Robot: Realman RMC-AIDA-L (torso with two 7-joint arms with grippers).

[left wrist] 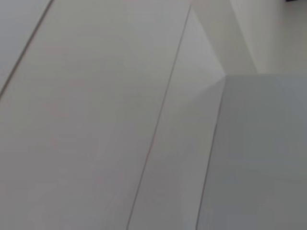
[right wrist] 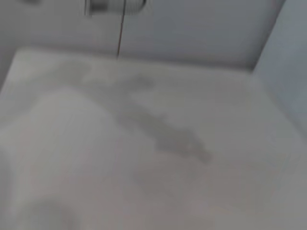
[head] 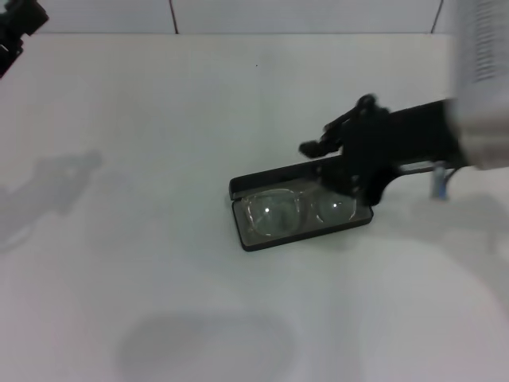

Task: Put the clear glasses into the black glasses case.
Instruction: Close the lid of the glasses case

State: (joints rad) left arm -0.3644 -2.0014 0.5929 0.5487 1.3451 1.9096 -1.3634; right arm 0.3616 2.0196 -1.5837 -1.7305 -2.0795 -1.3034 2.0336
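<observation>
In the head view the black glasses case (head: 248,236) lies open on the white table, right of centre, with its lid (head: 266,181) raised at the back. The clear glasses (head: 275,212) lie inside it, lenses side by side on the lining. My right gripper (head: 316,138) hovers over the right end of the case near the lid's edge, nearly closed and holding nothing; its body covers that end of the case and of the glasses. My left gripper (head: 14,28) is parked at the far left corner, only partly in view. Neither wrist view shows the case or the glasses.
The white table (head: 159,119) stretches around the case, with a pale wall behind it. Both wrist views show only white surfaces and shadows.
</observation>
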